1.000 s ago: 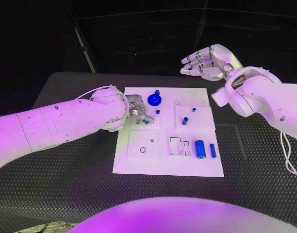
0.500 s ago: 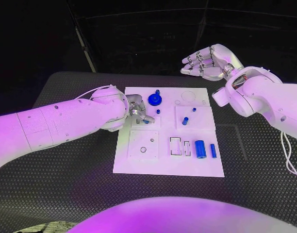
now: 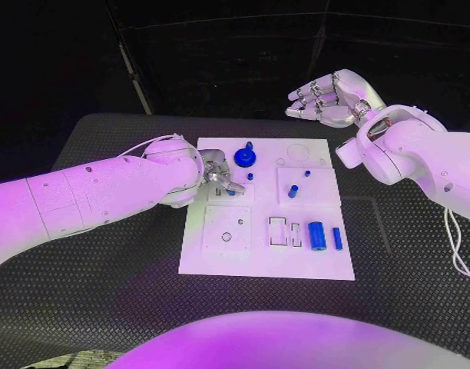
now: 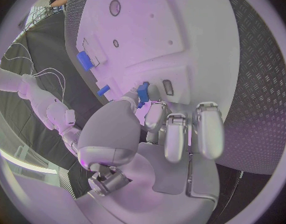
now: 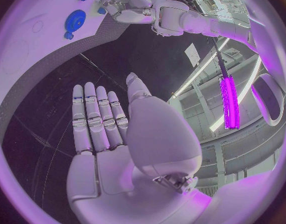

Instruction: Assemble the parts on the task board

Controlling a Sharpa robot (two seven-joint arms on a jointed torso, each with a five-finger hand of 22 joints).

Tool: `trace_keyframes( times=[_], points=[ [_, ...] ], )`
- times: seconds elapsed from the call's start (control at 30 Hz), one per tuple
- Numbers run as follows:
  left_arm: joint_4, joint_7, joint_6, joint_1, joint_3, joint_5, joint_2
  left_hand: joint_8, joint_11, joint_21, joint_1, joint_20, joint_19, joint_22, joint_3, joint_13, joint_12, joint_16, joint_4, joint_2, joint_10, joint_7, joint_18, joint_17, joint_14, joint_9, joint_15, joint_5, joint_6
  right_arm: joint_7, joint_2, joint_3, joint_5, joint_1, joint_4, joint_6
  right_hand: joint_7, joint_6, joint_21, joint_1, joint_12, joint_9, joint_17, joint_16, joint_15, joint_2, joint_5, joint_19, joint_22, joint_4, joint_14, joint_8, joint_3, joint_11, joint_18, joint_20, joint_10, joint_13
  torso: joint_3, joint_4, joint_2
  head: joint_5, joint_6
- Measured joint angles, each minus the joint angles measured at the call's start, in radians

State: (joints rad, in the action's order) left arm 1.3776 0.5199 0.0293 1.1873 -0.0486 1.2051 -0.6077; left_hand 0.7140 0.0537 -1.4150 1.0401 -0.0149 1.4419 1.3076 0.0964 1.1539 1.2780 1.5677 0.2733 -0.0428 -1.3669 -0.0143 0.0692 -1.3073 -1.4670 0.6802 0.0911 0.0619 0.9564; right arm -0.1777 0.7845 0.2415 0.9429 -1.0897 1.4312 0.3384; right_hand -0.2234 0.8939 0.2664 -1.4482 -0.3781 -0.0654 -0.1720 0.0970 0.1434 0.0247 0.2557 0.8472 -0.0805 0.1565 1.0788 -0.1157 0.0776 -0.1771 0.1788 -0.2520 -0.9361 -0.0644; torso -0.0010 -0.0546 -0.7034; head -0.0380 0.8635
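The white task board (image 3: 266, 257) lies in the middle of the table. My left hand (image 3: 215, 173) rests over the board's upper left square, thumb and a finger pinching a small blue part (image 4: 143, 91); the part also peeks out under the fingertips (image 3: 230, 192). A blue gear (image 3: 245, 159) stands just beyond that hand. A small blue peg (image 3: 292, 191), a blue cylinder (image 3: 316, 235) and a thin blue bar (image 3: 337, 238) sit on the board's right half. My right hand (image 3: 329, 98) is raised behind the board's far right corner, fingers straight, holding nothing.
The black ribbed table (image 3: 412, 254) spreads around the board on all sides. White cables (image 3: 457, 246) trail along the right arm. The right wrist view shows the board's far edge (image 5: 31, 40) with the blue gear (image 5: 74, 20) on it.
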Motion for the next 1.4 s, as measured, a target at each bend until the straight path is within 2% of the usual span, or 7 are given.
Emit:
trace_keyframes(
  times=[0.5,0.97,1.4],
  points=[
    [-0.004,0.0,0.003,0.001,0.0,0.0,0.002,0.004,0.0,-0.001,-0.001,0.003,0.003,0.0,-0.044,-0.002,0.0,0.0,0.016,0.001,0.0,0.002,0.0,0.0,0.0,0.003,0.0,0.0,0.002,0.0,0.0,0.0,-0.001,0.0,0.0,0.0,0.0,0.0,-0.011,0.01,0.0,0.0,0.005,-0.007,0.0,0.0,0.0,-0.004,0.005,0.001,-0.007,0.0,0.006,0.0,0.0,-0.004,0.0,0.0,0.0,0.0003,-0.001,0.001,0.002],
    [-0.008,0.0,0.005,0.001,0.0,0.0,0.006,0.011,-0.002,-0.008,-0.038,0.002,0.01,0.0,-0.1,0.004,0.008,0.0,0.018,0.027,-0.006,0.002,0.0,0.0,0.004,0.006,0.004,0.0,0.002,0.0,0.001,0.0,-0.002,0.0,0.0,-0.001,0.0,0.0,-0.015,0.014,-0.002,0.0,0.007,-0.007,0.003,0.004,0.0,-0.004,0.007,0.003,-0.011,0.0,0.009,0.0,0.0,-0.004,0.0,0.0,0.0,0.0004,0.0,0.002,0.003],
    [-0.007,0.003,0.006,0.001,0.0,0.002,0.006,0.011,0.0,-0.012,-0.053,0.006,0.013,0.0,-0.121,0.009,0.011,0.0,0.019,0.043,-0.007,0.005,0.0,0.0,0.004,0.008,0.004,0.0,0.005,0.001,0.001,0.0,-0.005,0.0,-0.002,-0.003,0.0,0.0,-0.02,0.019,-0.004,0.0,0.009,-0.011,0.003,-0.001,0.0,-0.004,0.009,0.006,-0.011,0.0,0.011,0.0,0.0,-0.004,0.0,0.0,0.0,0.0002,0.0,0.003,0.002]
  ],
)
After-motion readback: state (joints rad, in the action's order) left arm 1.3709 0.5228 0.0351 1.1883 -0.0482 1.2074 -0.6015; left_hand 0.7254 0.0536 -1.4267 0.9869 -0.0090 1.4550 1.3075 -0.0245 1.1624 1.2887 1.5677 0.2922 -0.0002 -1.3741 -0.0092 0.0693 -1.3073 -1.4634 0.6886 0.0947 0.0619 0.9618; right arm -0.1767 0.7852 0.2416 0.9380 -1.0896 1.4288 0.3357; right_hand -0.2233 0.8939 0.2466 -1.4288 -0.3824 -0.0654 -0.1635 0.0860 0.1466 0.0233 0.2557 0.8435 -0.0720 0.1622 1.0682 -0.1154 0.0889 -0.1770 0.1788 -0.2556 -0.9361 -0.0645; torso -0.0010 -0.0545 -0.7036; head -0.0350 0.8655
